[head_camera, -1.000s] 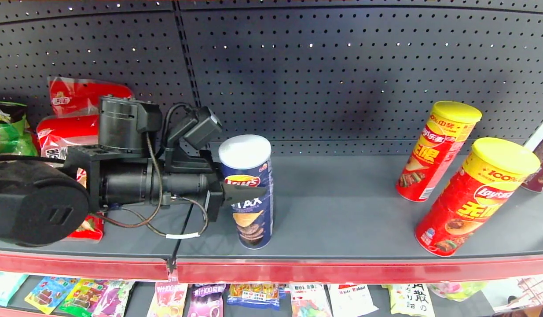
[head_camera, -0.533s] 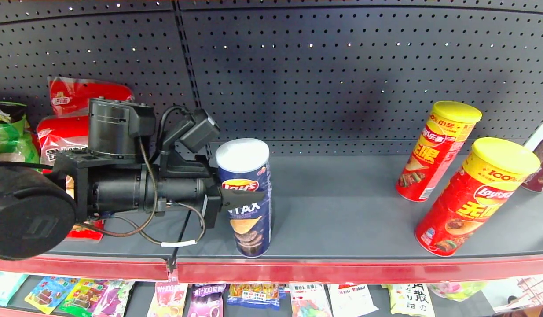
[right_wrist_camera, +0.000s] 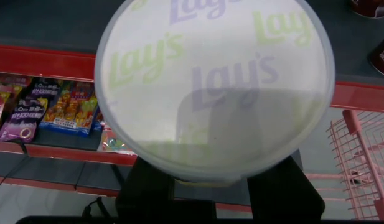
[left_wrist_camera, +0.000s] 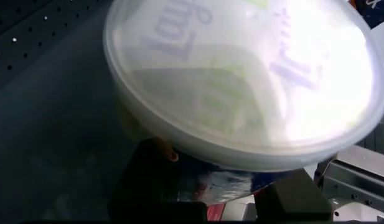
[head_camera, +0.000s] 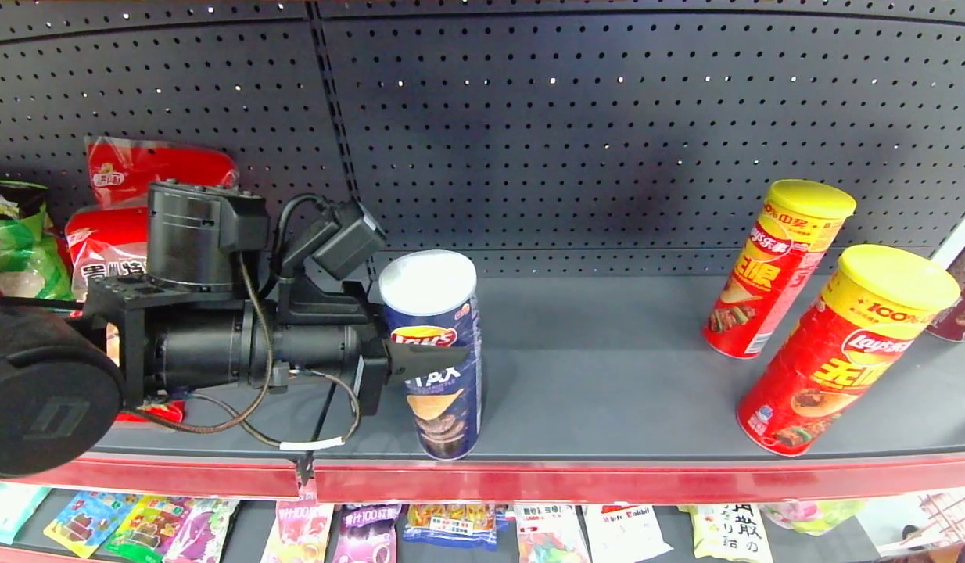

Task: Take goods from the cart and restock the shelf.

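At the grey shelf's (head_camera: 608,375) front, lower centre of the head view, the left end effector (head_camera: 442,353) clamps the blue can (head_camera: 443,407) upright, apparently for stocking, while the right end effector (right_wrist_camera: 220,186) grips a second can (right_wrist_camera: 213,81).

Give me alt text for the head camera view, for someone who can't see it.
The left end effector grips a blue chip can, upright at the front edge of a grey shelf. A rear red can and a front red can, both yellow-lidded, stand to the right.
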Tool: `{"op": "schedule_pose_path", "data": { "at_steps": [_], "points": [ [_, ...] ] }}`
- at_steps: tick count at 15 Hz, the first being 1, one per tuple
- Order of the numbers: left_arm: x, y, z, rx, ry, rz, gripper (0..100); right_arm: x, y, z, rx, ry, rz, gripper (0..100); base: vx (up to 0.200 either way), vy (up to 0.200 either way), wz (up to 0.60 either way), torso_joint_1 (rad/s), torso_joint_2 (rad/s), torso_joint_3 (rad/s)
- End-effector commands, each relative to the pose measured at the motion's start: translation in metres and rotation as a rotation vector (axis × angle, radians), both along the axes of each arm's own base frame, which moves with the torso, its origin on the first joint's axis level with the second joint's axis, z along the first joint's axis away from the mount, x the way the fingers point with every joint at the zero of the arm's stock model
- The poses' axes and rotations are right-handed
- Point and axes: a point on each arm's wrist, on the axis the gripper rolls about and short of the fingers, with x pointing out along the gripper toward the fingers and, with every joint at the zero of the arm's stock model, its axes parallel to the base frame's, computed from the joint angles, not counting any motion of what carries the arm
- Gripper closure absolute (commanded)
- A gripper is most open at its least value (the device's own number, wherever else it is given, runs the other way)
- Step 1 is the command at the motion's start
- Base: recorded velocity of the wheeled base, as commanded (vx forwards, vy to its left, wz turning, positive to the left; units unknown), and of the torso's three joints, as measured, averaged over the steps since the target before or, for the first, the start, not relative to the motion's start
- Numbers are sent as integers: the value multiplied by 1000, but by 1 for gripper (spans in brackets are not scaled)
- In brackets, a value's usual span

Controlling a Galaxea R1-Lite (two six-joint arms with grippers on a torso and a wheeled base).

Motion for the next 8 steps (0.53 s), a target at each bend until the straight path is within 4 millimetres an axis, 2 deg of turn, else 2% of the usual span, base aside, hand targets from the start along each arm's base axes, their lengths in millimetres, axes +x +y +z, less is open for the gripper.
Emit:
{"op": "schedule_pose_path", "data": {
  "at_steps": [1,2,8],
  "points": [
    [0,0,0,3,0,3,100,0,0,0,0,1,1,100,0,0,0,0,0,0],
    [0,0,-1,6,0,10,0,0,0,0,0,1,1,100,0,0,0,0,0,0],
    [-8,4,4,17,-22,50,0,2,0,1,-1,11,9,100,0,0,0,0,0,0]
  ]
}}
